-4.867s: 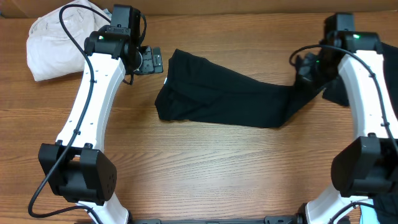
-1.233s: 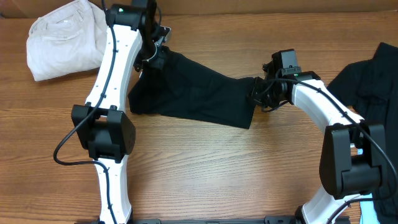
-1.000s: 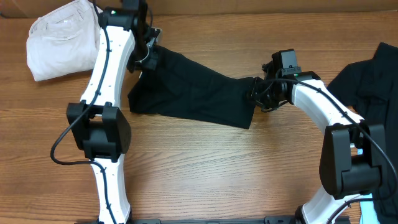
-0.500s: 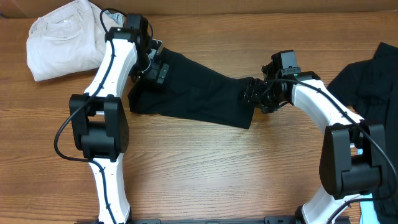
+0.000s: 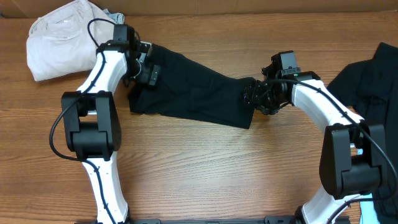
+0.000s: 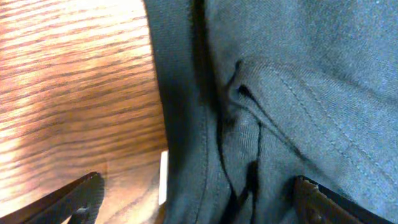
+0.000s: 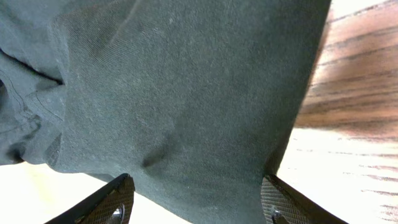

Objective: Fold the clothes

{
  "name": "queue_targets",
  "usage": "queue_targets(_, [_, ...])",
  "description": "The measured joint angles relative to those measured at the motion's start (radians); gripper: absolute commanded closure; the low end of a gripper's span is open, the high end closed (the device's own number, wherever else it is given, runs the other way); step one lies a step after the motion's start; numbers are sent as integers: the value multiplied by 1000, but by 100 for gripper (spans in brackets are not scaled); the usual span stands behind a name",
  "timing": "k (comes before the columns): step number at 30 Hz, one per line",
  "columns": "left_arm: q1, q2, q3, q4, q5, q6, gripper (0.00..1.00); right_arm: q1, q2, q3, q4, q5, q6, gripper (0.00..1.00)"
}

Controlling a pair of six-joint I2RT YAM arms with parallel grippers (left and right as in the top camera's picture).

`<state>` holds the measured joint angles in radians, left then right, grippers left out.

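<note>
A black garment (image 5: 193,93) lies as a long folded strip across the middle of the table, slanting from upper left to lower right. My left gripper (image 5: 148,70) hovers over its upper-left end, jaws wide open. In the left wrist view its fingertips (image 6: 78,199) stand far apart over the wrinkled black cloth (image 6: 298,93) and a small white label (image 6: 163,177). My right gripper (image 5: 254,94) is at the strip's right end, open. The right wrist view shows the flat cloth (image 7: 186,81) between the spread pads (image 7: 112,202). Neither gripper holds anything.
A cream-white bundle of cloth (image 5: 62,37) sits at the back left corner. Another black garment (image 5: 373,74) lies heaped at the right edge. Bare wooden table (image 5: 205,168) stretches in front of the strip.
The right gripper has opened and let go of the black garment. The left gripper has dropped toward the strip's end. The garment has shifted left.
</note>
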<state>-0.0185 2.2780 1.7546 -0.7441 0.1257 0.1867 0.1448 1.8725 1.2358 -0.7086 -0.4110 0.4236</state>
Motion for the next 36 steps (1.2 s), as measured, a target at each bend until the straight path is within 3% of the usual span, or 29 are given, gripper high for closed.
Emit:
queue_targets(4, [-1, -1, -21, 36, 32, 4, 11, 0, 0, 0, -12, 0, 0, 31])
queue_targets(7, [0, -3, -30, 49, 63, 7, 23, 0, 0, 0, -14, 0, 0, 31])
queue_targets(12, [-2, -10, -41, 24, 108, 18, 55, 0, 0, 0, -15, 0, 0, 31])
queue_targets(16, [-2, -12, -43, -32, 132, 18, 96, 0, 0, 0, -19, 0, -2, 31])
queue_targets(20, [2, -13, -45, -66, 151, -13, 96, 0, 0, 0, -36, -1, -5, 33])
queue_targets(24, [17, -11, -13, -207, 151, -51, 96, 0, 0, 0, -45, -20, -12, 38])
queue_targets(27, [33, 9, 75, -357, 144, -65, 96, 0, 0, 0, -61, -35, -36, 56])
queue_targets(30, [37, 19, 209, -482, 135, -76, 96, 0, 0, 0, -68, -46, -52, 93])
queue_targets(36, [32, 19, 521, -692, 130, -81, 96, 0, 0, 7, -65, -64, -65, 96])
